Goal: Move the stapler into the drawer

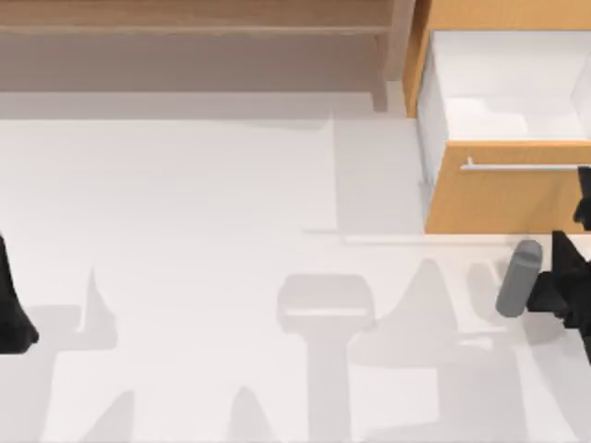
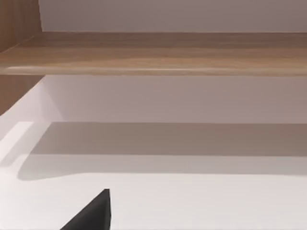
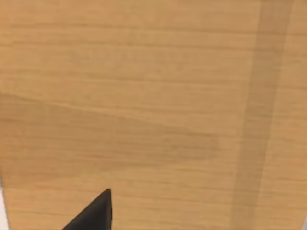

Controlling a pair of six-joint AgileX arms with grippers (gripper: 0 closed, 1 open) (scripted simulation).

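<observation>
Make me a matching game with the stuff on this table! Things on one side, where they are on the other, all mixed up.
Things:
1. drawer
2. brown shelf unit
3. left arm
4. right arm

Places:
A. along the far edge, left and middle of the top view
B. at the table's left edge
C. far right corner, pulled open, white inside
D. at the right edge, just in front of the orange drawer front

Pairs: 1-C, 2-A, 3-B, 4-D
</observation>
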